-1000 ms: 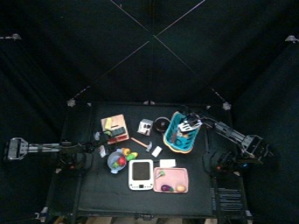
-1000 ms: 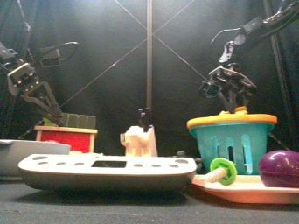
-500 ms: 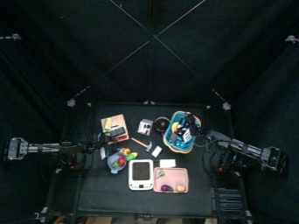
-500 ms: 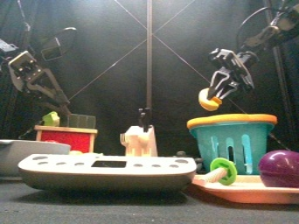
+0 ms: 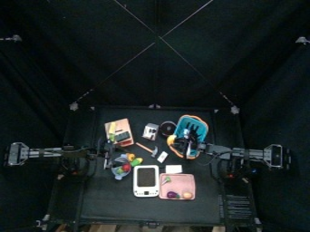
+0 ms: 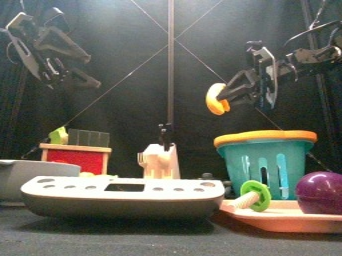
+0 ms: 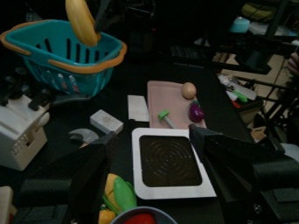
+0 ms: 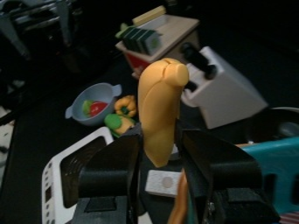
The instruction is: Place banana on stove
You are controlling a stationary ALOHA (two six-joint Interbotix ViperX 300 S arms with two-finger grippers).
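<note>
the banana [image 8: 160, 109] is pinched between the jaws of the right claw [image 6: 249, 78] and is held in the air, clear of the teal basket [image 6: 266, 160]; in the front view it hangs above the basket's 10 o'clock rim, well off the worktop [image 5: 206, 177]. the lift out of the basket can therefore be judged as done. the stove [image 5: 145, 180], a flat white unit, lies at about 7 o'clock from the basket in the top view, just beside the pink tray [image 5: 188, 192], and nothing is seen resting on its dark hob plate. still left, as far as can be judged: the banana must be carried across toward the stove, lowered onto it and let go. the left claw [image 7: 149, 179] is held high over the near left part of the worktop with its jaws spread and nothing between them; the stove is seen directly between them in its wrist view.
</note>
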